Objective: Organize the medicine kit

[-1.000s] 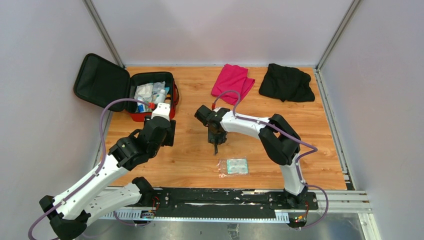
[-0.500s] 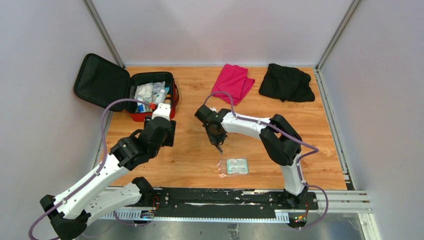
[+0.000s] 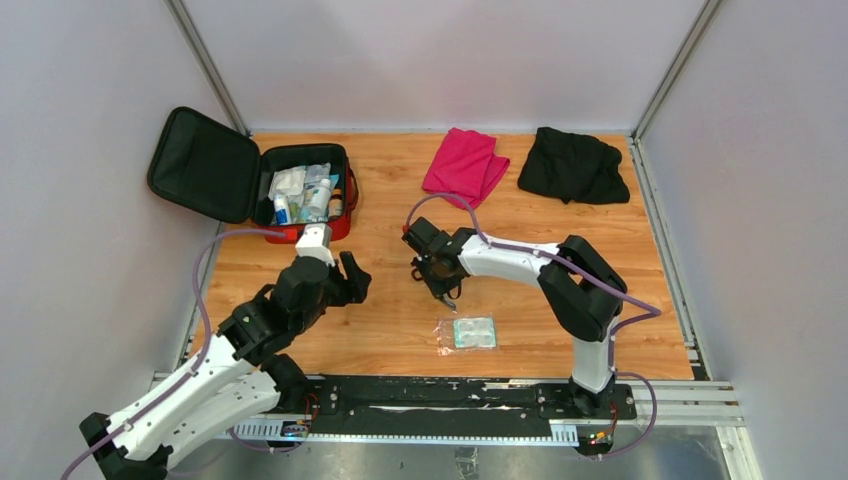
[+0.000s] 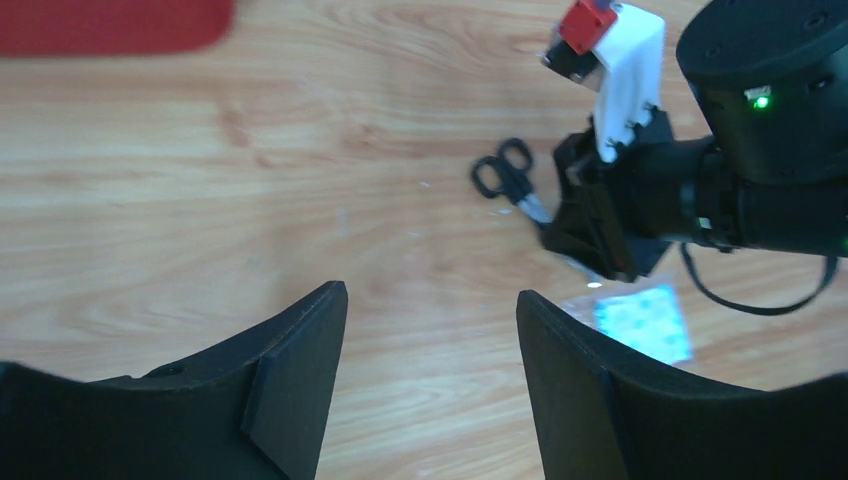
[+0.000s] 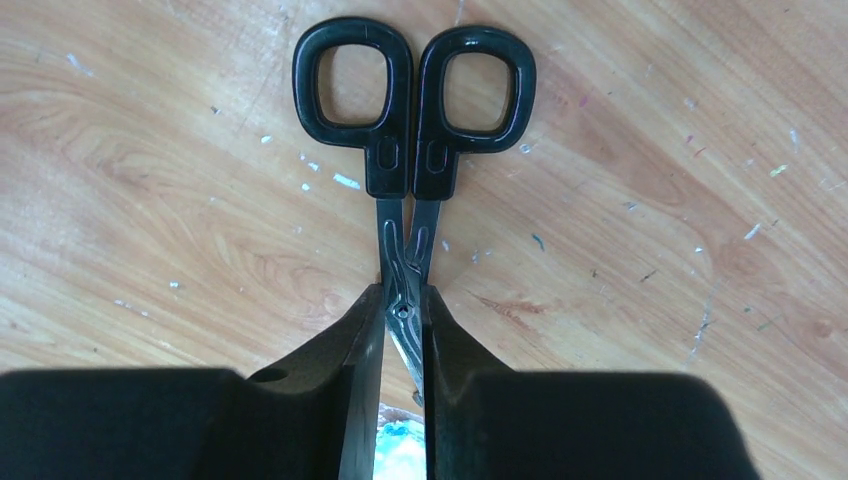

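table (image 3: pixel 600 260): wood top; everything below sits on or over it.
medicine kit (image 3: pixel 200 165): far-left corner, open. The red base lies flat with bottles and packets inside. A red edge of it shows at the top left of the left wrist view (image 4: pixel 100 15).
kit's bearing: the opening faces up. The black-lined lid is thrown out to the left and tilts up toward the left wall. The base looks nearly square from above, so I cannot tell its long axis.
kit and tools: the kit is beyond and left of the left gripper, apart from it, and well left of the right gripper.
black cloth (image 3: pixel 573 165): far right, crumpled.
pink cloth (image 3: pixel 465 165): far middle, folded, beside the black cloth.
left gripper (image 3: pixel 350 280) (image 4: pixel 430 300): jaws wide apart, nothing between them, over bare wood.
right gripper (image 3: pixel 448 295) (image 5: pixel 403 300): fingers pinched on the blades of the scissors, just beyond the clear pack.
clear pack (image 3: pixel 468 332) (image 4: pixel 640 320): flat on the wood, near the middle.
scissors (image 5: pixel 410 160) (image 4: pixel 510 180): blades together, black loops pointing away from the fingers.
change: a second ago the left gripper hung at the kit's near edge. It is now drawn back nearer and rightward. The right gripper has shifted toward the pack. The kit is unmoved.
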Controlling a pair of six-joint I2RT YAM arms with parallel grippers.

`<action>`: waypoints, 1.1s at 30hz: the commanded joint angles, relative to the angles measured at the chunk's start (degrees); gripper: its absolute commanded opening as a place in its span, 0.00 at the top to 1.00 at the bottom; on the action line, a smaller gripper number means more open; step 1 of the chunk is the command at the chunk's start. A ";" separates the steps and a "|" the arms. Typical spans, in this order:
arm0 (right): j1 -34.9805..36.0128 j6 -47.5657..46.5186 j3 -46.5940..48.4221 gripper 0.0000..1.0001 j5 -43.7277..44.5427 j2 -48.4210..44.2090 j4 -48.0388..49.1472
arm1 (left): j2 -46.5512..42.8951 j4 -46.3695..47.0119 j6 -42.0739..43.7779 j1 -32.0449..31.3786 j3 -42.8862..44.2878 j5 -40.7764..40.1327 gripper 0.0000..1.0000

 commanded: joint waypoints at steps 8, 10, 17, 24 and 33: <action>-0.10 -0.99 -5.68 0.97 -6.47 -4.77 4.77 | 3.93 36.66 -27.16 4.92 -21.09 18.70 0.31; -0.12 -0.86 -6.13 0.97 -7.07 -5.08 5.31 | 6.69 41.23 -28.64 6.60 -22.65 20.73 0.31; -0.39 -0.36 -7.32 0.98 -8.17 -5.00 7.15 | 18.45 52.55 -29.50 8.96 -23.53 25.09 0.32; -0.91 0.09 -8.05 0.99 -9.13 -5.17 8.15 | 28.78 54.58 -31.05 10.03 -22.55 24.88 0.37; -1.01 0.52 -8.32 0.99 -9.78 -4.74 8.64 | 40.81 64.52 -31.92 11.27 -21.68 28.29 0.40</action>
